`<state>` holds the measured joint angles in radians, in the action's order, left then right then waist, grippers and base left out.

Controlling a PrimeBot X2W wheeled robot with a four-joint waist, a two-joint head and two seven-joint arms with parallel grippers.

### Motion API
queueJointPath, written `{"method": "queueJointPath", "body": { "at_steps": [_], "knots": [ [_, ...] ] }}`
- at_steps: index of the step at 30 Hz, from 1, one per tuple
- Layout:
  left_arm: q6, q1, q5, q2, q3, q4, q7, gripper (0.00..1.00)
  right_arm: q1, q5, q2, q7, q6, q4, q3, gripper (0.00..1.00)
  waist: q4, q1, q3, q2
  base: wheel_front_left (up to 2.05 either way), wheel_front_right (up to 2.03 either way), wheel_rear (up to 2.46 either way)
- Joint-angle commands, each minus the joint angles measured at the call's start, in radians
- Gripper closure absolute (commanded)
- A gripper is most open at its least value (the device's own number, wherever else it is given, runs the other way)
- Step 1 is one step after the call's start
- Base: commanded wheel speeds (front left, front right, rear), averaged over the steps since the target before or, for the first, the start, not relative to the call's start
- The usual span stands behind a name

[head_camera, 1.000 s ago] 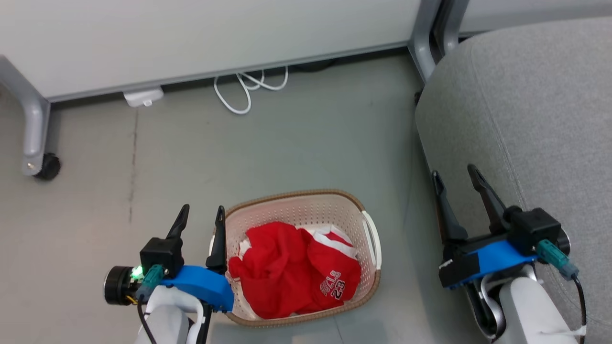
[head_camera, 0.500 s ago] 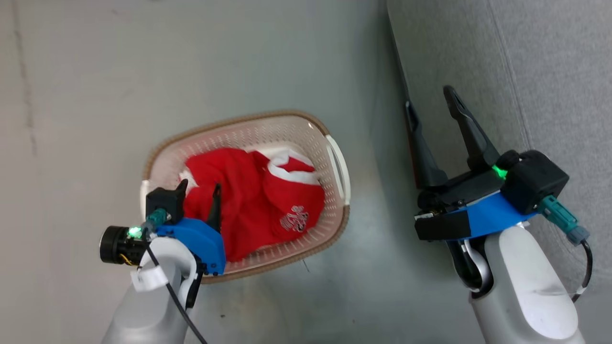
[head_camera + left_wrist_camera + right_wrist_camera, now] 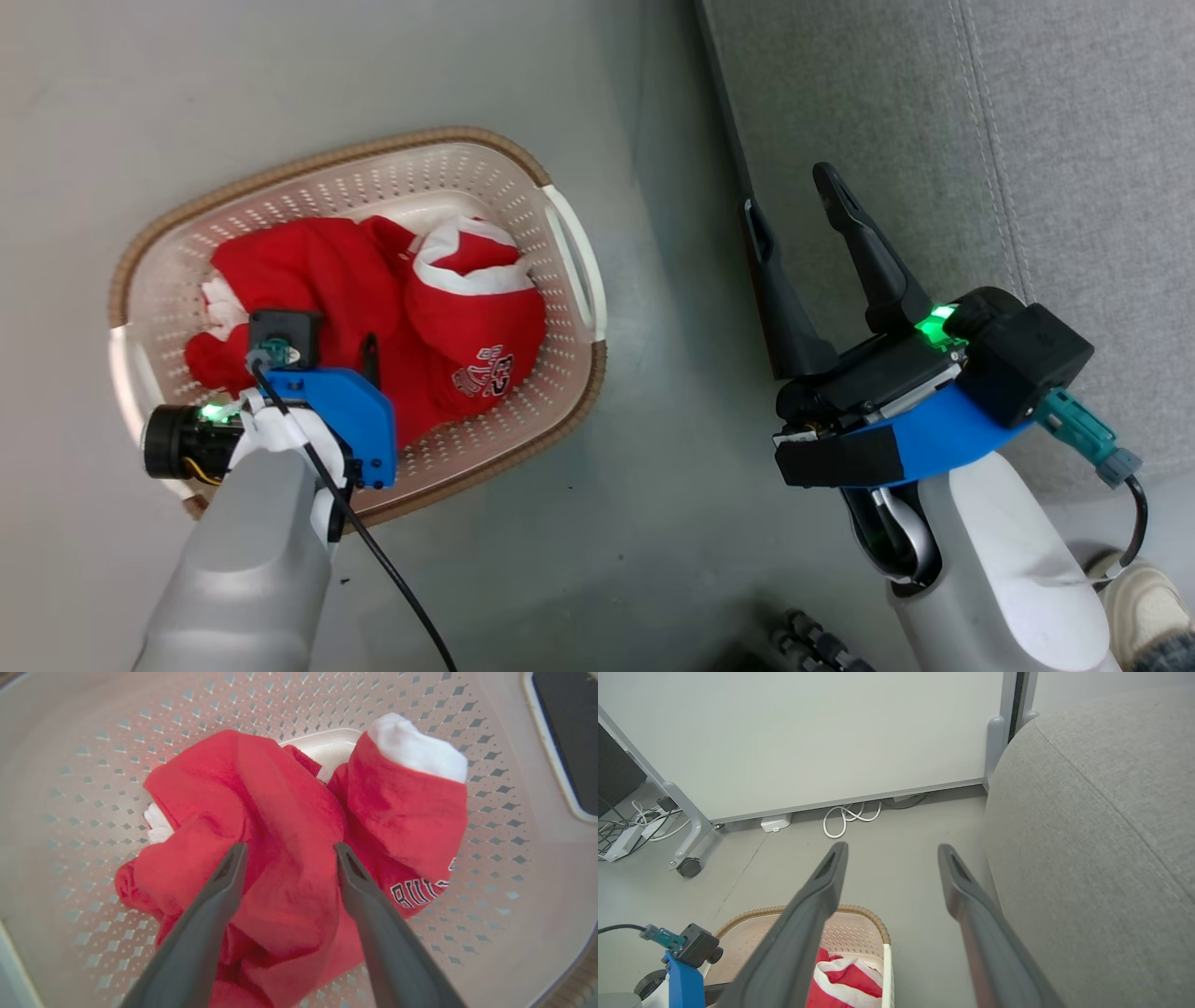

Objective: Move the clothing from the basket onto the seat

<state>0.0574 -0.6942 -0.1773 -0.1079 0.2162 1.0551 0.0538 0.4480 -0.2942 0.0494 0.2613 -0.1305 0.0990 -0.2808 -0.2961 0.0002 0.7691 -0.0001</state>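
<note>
Clothing (image 3: 327,271), two crumpled red garments with white trim, heaped inside basket (image 3: 467,187); white lettering (image 3: 484,369) on the garment nearer seat (image 3: 840,93). Basket on grey floor (image 3: 653,392), near side face of seat but apart from it, strip of bare floor between. Left claw (image 3: 289,848) lowered into basket, pointing down at heap, fingers (image 3: 210,914) spread wide to either side of a raised fold of the unlettered garment; tips at fabric level, contact not discernible; nothing clamped. Right claw (image 3: 789,191) raised above floor at edge of seat, likewise spread wide and empty; in head view, one finger over floor, the other over grey upholstery. Stitched seam (image 3: 985,140) along top of seat. In right wrist view, white panel (image 3: 808,742) on grey castored legs beyond basket, looped white cable (image 3: 845,816) on floor at its foot. Pale shoe (image 3: 1144,588) at lower right corner of head view.
</note>
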Motion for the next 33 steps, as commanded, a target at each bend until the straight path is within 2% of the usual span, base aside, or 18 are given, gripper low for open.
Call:
{"method": "queueJointPath", "body": {
  "at_steps": [1,8,9,10,26,33],
  "knots": [
    [-0.008,-0.025,-0.003,-0.009,0.002,0.010,-0.009,0.00,0.018,-0.008,0.002,0.006,0.000,-0.009,-0.003,0.00,-0.026,-0.0002,0.027,0.0001,0.00,0.00,0.00],
    [-0.039,-0.061,-0.010,-0.026,-0.001,0.058,-0.032,0.00,0.018,-0.029,0.002,0.006,0.000,-0.020,-0.015,0.00,-0.053,-0.0002,0.048,0.0001,0.00,0.00,0.00],
    [-0.039,-0.065,-0.007,-0.029,0.004,0.061,-0.026,0.76,0.017,-0.030,0.002,0.006,0.000,-0.021,-0.016,0.00,-0.055,-0.0002,0.049,0.0001,0.00,0.00,0.00],
    [-0.039,-0.068,-0.005,-0.031,0.006,0.063,-0.023,1.00,0.017,-0.031,0.002,0.006,0.000,-0.021,-0.016,0.00,-0.057,-0.0002,0.050,0.0001,0.00,0.00,0.00],
    [-0.006,-0.077,-0.033,-0.008,0.028,0.119,0.011,1.00,0.011,-0.011,0.002,0.006,0.000,-0.012,-0.004,0.00,-0.039,-0.0002,0.037,0.0001,0.00,0.00,0.00],
    [0.010,-0.071,-0.048,0.007,0.039,0.142,0.036,1.00,0.009,0.001,0.002,0.006,0.000,0.017,-0.009,0.00,-0.014,-0.0002,-0.028,0.0001,0.00,0.00,0.00]
  ]
}}
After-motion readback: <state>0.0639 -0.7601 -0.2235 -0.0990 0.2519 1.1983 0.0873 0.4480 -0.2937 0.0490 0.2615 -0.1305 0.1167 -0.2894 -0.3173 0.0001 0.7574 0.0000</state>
